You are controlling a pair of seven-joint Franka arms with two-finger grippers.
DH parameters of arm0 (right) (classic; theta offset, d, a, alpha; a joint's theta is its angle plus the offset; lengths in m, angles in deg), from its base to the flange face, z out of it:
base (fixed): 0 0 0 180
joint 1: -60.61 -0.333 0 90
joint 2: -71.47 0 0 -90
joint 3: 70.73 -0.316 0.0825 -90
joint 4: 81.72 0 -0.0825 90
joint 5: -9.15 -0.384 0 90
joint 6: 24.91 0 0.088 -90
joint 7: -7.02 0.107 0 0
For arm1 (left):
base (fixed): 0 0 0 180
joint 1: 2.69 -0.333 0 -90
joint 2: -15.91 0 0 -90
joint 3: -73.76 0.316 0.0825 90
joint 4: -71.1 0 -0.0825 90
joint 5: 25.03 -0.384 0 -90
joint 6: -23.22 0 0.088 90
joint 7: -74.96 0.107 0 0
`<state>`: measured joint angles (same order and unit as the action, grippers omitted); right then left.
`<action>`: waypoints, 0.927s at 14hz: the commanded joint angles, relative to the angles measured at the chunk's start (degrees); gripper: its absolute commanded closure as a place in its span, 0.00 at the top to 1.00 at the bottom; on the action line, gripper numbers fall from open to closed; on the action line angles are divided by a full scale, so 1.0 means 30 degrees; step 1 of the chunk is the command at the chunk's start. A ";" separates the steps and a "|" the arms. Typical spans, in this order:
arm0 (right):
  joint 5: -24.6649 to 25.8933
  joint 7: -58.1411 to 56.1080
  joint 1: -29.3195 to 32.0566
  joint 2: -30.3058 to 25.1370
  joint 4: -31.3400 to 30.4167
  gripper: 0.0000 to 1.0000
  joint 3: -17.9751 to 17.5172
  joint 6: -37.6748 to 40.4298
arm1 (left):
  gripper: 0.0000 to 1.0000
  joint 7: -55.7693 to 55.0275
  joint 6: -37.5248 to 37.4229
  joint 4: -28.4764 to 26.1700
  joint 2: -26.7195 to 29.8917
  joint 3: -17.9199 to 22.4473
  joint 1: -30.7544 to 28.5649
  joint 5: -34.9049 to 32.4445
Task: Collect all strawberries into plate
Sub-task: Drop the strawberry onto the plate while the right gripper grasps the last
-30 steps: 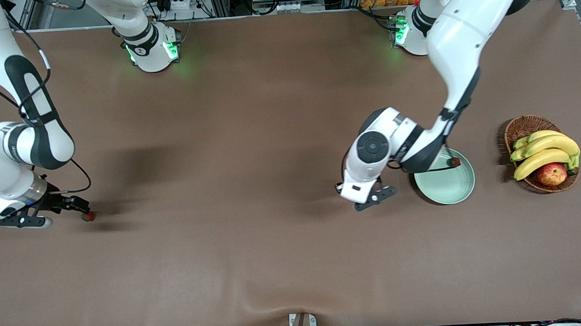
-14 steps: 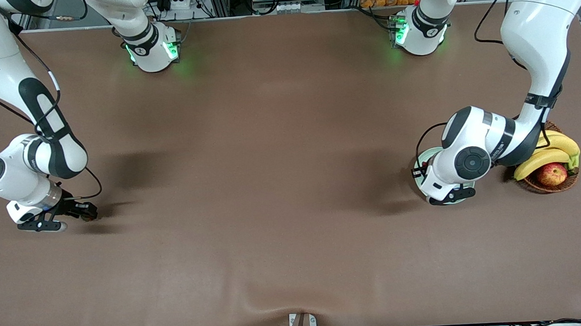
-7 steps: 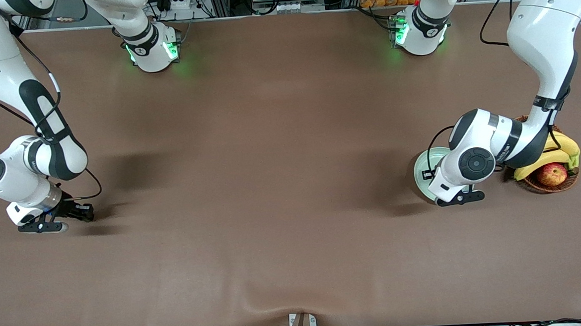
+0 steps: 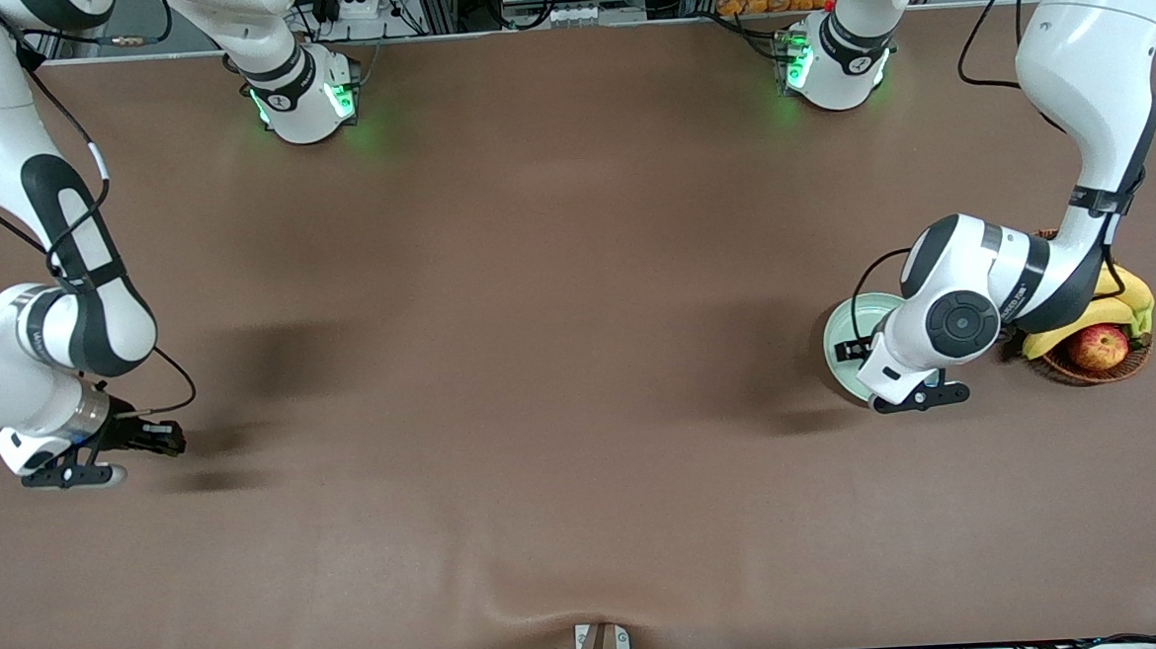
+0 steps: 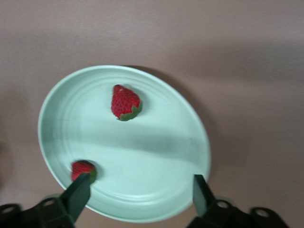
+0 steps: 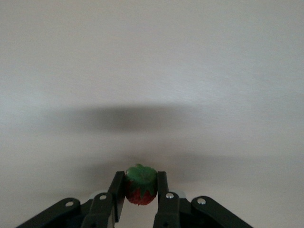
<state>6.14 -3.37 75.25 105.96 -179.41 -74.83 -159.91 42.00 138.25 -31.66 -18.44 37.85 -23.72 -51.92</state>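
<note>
A brown desk (image 4: pixel 542 386) is seen, on which a mint-green plate (image 4: pixel 841 335) and, just beside it toward the left arm's end, a wicker basket (image 4: pixel 1085 369) are set.

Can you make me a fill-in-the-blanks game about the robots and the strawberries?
1. The plate has ____ strawberries in it.
2. The right gripper is squeezing a ____.
3. The left gripper is open over the ____.
4. The basket holds bananas and an ____.

Missing words: two; strawberry; plate; apple
</note>
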 commanded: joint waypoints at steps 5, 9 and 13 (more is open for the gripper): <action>-0.1161 0.9596 -0.4345 0.0045 0.4000 0.00 -0.0069 0.5068 | 1.00 -0.0116 -0.0108 0.0649 0.0991 -0.1008 0.0066 0.3478; -0.3300 1.6188 -0.7567 0.0220 0.4646 0.00 -0.0039 0.4924 | 1.00 -0.1311 -0.0108 0.0826 0.0932 -0.1534 0.0243 0.4656; -0.3332 2.2635 -1.0966 0.1360 0.6195 0.00 -0.0010 0.4251 | 1.00 -0.3423 -0.0108 0.1061 0.0639 -0.1888 0.1237 0.4627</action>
<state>-2.97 56.69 46.04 106.96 -165.48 -75.59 -147.06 34.50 138.24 -29.35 -16.21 32.24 -21.77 -38.82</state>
